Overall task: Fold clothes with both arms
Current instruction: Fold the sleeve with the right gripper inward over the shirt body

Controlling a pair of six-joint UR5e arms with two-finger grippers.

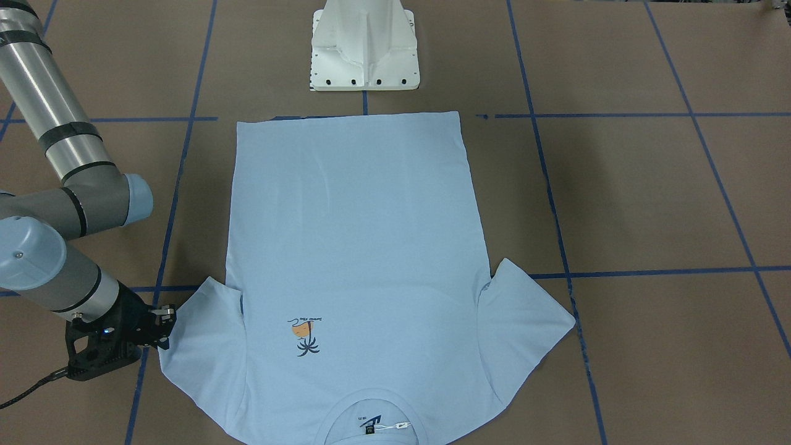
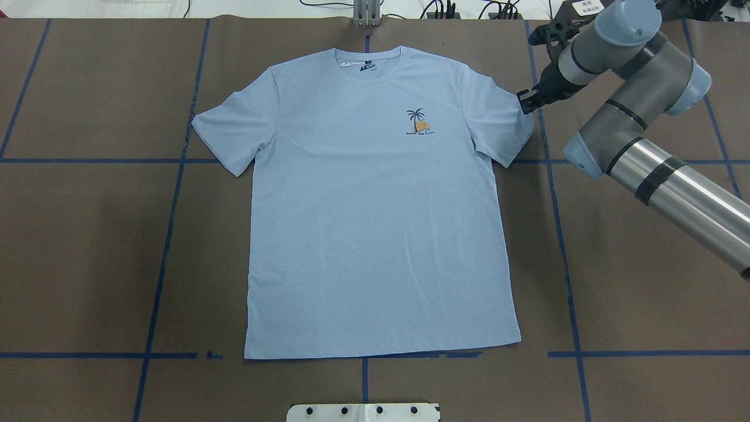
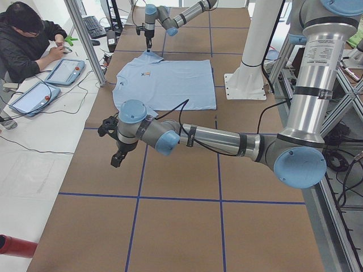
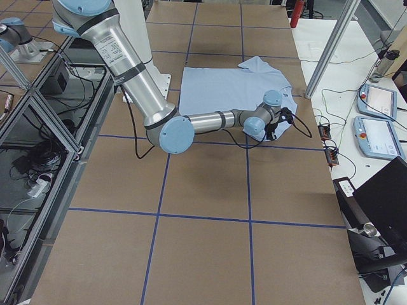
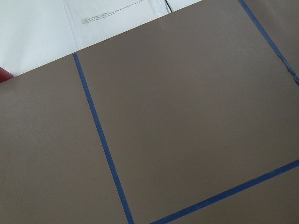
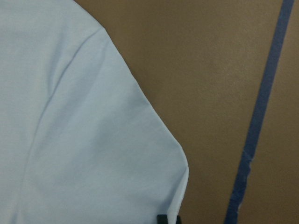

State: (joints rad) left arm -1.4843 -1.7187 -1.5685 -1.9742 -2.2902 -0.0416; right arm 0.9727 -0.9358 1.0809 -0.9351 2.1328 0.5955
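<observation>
Brown-papered table point(image 2: 88, 234) with a blue tape grid. Pale blue T-shirt point(image 2: 375, 234) lies flat, front up, collar on the side far from the robot. Chest print point(image 2: 417, 122): dark palm on orange, with script below it too small to read. Collar label point(image 1: 369, 425): dark logo, text illegible. Right gripper point(image 2: 525, 101) sits at the outer hem of one sleeve point(image 2: 498, 117); its jaws are clamped on the fabric. Left gripper point(image 3: 117, 158) hangs over bare table, well apart from the shirt; its jaw state cannot be told.
</observation>
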